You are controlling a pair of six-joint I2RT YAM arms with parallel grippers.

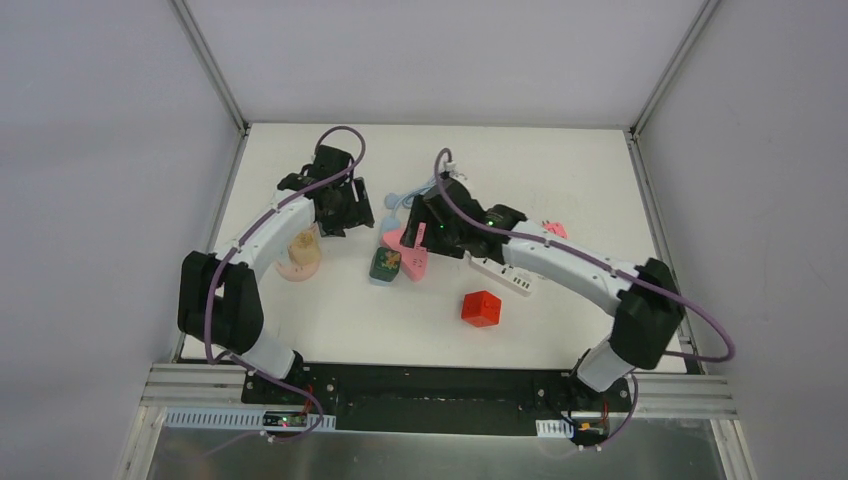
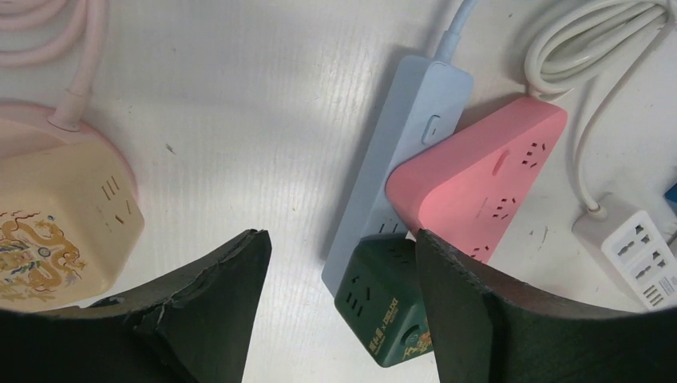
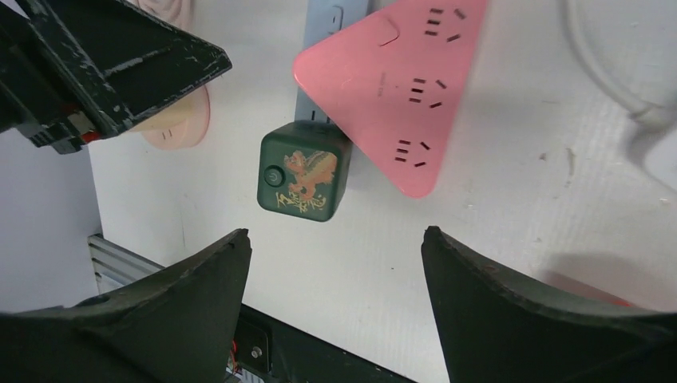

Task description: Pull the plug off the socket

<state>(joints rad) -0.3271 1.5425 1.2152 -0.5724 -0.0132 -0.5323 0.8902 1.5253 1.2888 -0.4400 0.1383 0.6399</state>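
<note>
A dark green cube plug [image 1: 385, 264] with a gold dragon sits plugged into the near end of a light blue power strip [image 1: 389, 222]. A pink triangular socket [image 1: 409, 250] lies across that strip. My left gripper [image 1: 345, 215] is open and empty, up-left of the cube. In the left wrist view the cube [image 2: 382, 307] lies by the right finger, with the blue strip [image 2: 407, 144] and the pink socket [image 2: 479, 179] beyond my gripper [image 2: 342, 236]. My right gripper [image 1: 425, 235] is open and empty over the pink socket. Its view shows the cube [image 3: 303, 171] ahead of the gripper [image 3: 337, 233].
A beige cube socket on a pink round base [image 1: 301, 255] stands at the left. A white power strip [image 1: 503, 273] lies under the right arm, and a red cube [image 1: 481, 308] lies nearer. A white cable coil [image 2: 591, 48] lies behind the pink socket.
</note>
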